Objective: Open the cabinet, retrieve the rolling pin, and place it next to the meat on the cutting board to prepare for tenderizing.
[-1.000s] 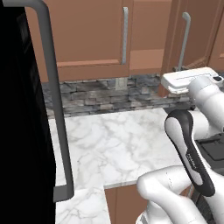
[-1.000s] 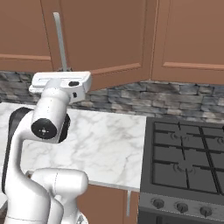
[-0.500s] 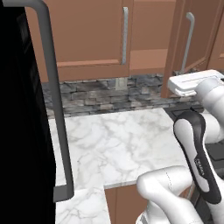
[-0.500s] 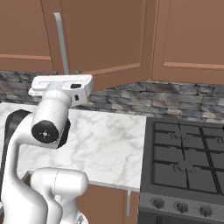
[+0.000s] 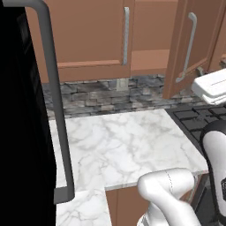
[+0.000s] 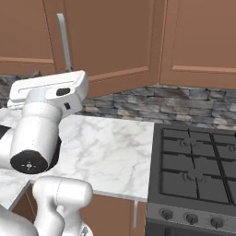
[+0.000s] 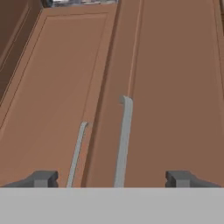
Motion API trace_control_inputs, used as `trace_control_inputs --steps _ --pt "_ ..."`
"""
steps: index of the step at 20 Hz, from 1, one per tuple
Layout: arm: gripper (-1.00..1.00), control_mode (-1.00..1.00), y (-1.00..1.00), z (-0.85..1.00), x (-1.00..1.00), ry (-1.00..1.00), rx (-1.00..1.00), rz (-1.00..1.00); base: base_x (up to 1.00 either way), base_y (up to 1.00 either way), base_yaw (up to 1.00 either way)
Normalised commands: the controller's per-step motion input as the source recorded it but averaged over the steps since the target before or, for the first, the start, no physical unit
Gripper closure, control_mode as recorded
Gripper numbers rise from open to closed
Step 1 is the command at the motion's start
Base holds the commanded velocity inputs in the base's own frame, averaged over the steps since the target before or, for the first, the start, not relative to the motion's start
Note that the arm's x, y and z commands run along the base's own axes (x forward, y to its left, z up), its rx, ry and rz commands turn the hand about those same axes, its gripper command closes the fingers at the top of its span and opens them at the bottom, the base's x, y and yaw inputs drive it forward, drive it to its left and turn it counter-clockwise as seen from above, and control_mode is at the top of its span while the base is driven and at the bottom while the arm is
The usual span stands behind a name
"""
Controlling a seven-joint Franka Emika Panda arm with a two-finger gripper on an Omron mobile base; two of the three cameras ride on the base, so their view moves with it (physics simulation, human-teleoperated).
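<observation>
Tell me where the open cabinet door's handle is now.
In the hand view the silver handle stands between the open gripper fingertips; in the left base view it is upper right, above the stove.

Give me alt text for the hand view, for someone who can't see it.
The open gripper faces a brown wooden wall cabinet, its two dark fingertips spread either side of a slim silver bar handle. A second silver handle shows on the neighbouring door.

Glossy white rounded arm links, a dark joint cap, dark band; flat white end effector [image 7: 112, 178] housing, small grey fingertips [image 7: 42, 178].
</observation>
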Motion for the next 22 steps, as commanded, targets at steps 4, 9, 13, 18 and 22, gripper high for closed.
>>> trace_control_inputs --steps 4,9,13,18,22 --pt "-1.00 -1.00 0.57 0.00 -0.92 -0.19 -0.16 -0.03 0.00 0.00 0.00" --pt "-1.00 -1.00 0.97 -0.03 -0.39 -0.03 -0.28 -0.02 0.00 0.00 0.00" --pt "-1.00 -1.00 1.00 -0.07 -0.02 0.00 -0.32 -0.09 0.00 0.00 0.00" --pt "-1.00 -1.00 0.93 -0.13 0.14 0.00 -0.30 -0.22 0.00 0.00 0.00" --pt "-1.00 -1.00 0.65 -0.22 0.38 0.04 -0.29 -0.33 0.00 0.00 0.00"
